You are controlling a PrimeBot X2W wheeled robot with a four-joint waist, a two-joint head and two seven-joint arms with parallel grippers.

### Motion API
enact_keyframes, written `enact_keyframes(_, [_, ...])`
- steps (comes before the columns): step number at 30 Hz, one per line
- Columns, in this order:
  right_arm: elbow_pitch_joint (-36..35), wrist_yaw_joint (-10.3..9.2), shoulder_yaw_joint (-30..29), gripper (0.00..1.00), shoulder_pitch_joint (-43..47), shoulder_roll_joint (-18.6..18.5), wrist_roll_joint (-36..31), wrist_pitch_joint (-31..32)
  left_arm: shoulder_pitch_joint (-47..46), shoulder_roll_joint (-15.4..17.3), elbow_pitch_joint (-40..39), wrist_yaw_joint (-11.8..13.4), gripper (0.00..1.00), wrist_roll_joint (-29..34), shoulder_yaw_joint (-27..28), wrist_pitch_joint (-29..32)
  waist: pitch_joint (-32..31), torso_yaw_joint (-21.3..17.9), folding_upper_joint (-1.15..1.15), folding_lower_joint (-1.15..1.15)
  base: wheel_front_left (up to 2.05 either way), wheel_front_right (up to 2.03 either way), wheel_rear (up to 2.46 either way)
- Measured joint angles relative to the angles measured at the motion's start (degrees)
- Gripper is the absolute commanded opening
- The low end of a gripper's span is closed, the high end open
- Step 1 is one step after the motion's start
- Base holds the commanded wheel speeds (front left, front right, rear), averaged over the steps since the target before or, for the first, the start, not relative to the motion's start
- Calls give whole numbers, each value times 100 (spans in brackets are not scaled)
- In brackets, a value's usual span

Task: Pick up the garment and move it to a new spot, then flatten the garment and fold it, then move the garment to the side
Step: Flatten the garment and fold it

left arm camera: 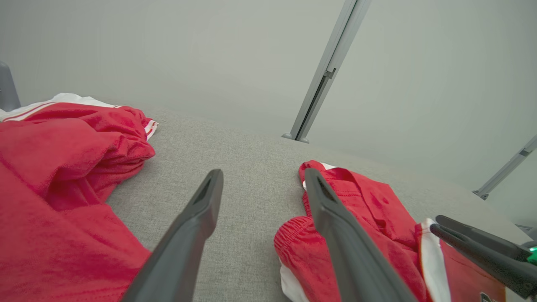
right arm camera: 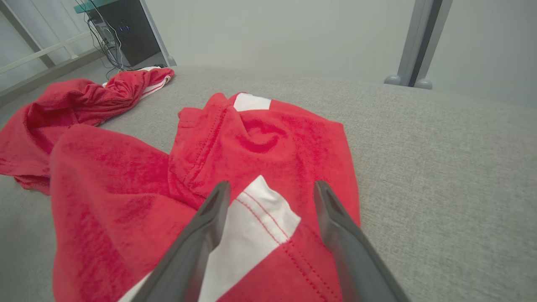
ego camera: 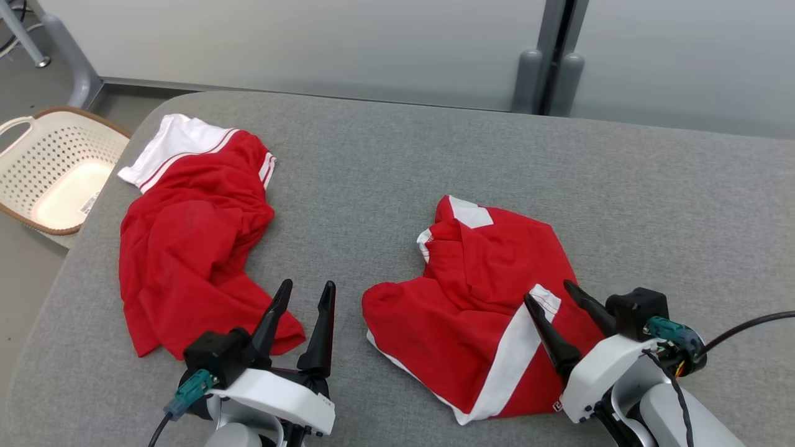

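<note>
Right claw (ego camera: 548, 291) spread empty over crumpled red-and-white knit garment (ego camera: 490, 261), left claw (ego camera: 307, 284) likewise spread, grey woven table (ego camera: 397, 155)

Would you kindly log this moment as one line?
left hand open over table | right hand open over right garment | left garment crumpled
</note>
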Motion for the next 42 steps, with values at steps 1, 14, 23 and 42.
enact_keyframes(1, [45,0,51,100,-25,-13,42,13,-2,0,5,1,100,-5,-3,0,16,30,0,0,0,0,0])
enact_keyframes(14, [249,0,278,0,-187,-218,417,-320,-6,0,35,37,100,13,80,-1,-14,-7,0,0,0,0,0])
enact_keyframes(23, [610,0,-835,0,-188,-355,430,-790,-3,-1,47,25,100,77,156,0,-123,-359,0,0,0,0,0])
enact_keyframes(42, [1094,0,-1963,100,52,-144,-73,-951,-7,-1,110,-8,100,82,89,0,-132,-701,0,0,0,0,0])
